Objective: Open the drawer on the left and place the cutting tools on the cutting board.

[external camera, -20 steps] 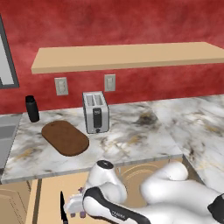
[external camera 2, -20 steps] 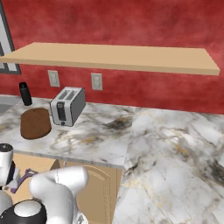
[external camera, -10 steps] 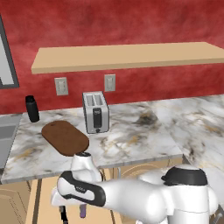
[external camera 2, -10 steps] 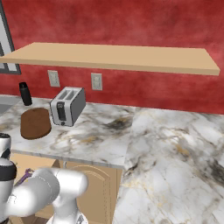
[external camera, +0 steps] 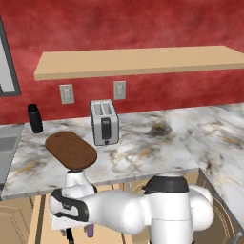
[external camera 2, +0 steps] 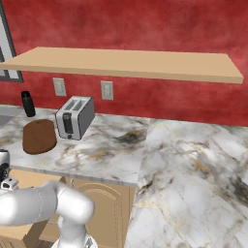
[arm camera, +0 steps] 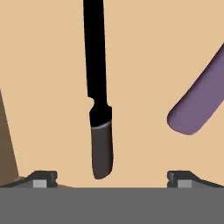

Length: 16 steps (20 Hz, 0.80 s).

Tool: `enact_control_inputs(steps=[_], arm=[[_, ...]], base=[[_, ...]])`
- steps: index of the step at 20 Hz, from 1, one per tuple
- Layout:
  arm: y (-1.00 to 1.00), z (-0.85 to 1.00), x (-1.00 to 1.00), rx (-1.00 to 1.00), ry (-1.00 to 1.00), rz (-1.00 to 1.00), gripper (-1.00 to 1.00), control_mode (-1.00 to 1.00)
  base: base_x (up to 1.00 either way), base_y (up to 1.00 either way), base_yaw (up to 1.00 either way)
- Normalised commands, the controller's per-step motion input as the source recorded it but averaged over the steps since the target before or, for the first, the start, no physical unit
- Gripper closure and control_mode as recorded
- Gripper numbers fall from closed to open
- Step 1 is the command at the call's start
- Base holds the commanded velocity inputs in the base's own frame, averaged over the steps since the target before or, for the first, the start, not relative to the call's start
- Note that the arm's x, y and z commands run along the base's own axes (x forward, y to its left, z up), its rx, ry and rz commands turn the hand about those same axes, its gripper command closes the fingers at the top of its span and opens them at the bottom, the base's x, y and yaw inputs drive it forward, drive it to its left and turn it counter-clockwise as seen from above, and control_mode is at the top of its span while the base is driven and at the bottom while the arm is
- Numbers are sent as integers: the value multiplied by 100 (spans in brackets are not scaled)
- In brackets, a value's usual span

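Dark knife (arm camera: 98,92) lies btwn wide-spread gripper (arm camera: 112,177) tips, purple peeler (arm camera: 199,103) beside.

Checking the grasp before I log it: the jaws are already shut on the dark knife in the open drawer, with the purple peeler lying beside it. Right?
Not quite. The gripper is open, one jaw on each side of the knife, nothing held yet. The hand view shows this. The rest stands: the knife lies in the drawer with the purple peeler beside it.
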Motion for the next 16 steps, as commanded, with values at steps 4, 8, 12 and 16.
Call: enact_control_inputs(steps=[4,8,12,16], arm=[[12,-21,0,-4,0,0,-100,-100],[16,-43,-4,-4,0,0,-100,-100],[20,-38,-6,-4,0,0,-100,-100],[13,-20,-8,-2,-2,0,-100,-100]], base=[[0,0,0],[0,0,0],[0,0,0],[0,0,0]])
